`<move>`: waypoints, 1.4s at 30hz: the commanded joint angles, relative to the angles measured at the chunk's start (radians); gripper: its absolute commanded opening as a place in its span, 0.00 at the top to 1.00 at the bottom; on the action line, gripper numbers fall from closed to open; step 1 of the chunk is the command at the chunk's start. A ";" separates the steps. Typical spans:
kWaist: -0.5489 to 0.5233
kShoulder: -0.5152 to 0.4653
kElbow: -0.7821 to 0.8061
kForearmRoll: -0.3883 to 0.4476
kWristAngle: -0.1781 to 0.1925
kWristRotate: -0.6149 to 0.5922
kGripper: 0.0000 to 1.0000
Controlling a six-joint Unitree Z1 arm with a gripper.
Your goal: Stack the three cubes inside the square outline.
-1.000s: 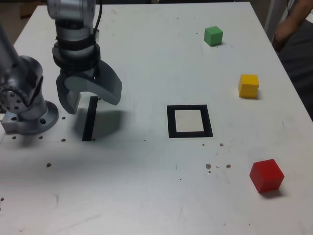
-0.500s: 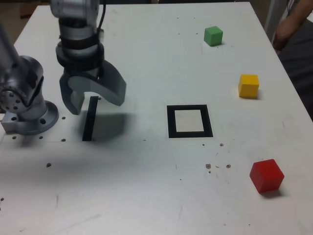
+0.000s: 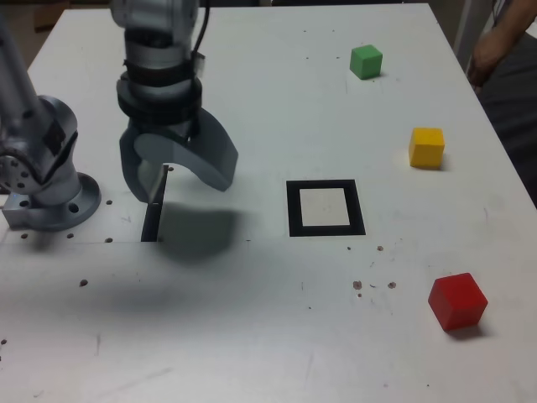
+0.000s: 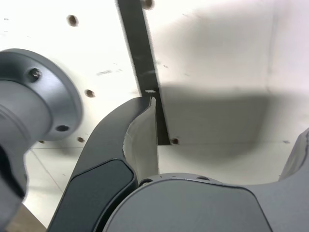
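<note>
1. Cubes lie apart on the white table (image 3: 252, 336), none of them stacked and none inside the square outline (image 3: 325, 207).
2. The green cube (image 3: 366, 61) sits far back, toward the exterior view's right.
3. The yellow cube (image 3: 426, 147) rests nearer, to the right of the outline and a little behind it in the exterior view.
4. The red cube (image 3: 457, 300) is the closest to the camera, in front of the outline and to its right.
5. The outline has a white centre with nothing on it.
6. The gripper (image 3: 178, 178) hangs above the table on the exterior view's left, pointing down, well apart from all three cubes.
7. Its jaws stand wide and hold nothing.
8. Under it runs a straight black strip (image 3: 153, 210); in the wrist view one fingertip (image 4: 145, 108) seems to be just over the strip (image 4: 142, 58), but I cannot tell if it touches.
9. The arm's round grey base (image 3: 46, 180) stands beside the strip.
10. A person's arm (image 3: 495, 42) shows at the far right edge.
</note>
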 commanded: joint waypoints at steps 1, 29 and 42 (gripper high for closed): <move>-0.017 0.013 -0.017 -0.002 -0.003 -0.003 0.00; -0.240 0.287 -0.583 0.358 0.010 -0.228 0.01; -0.244 0.447 -0.885 0.483 -0.017 -0.345 0.01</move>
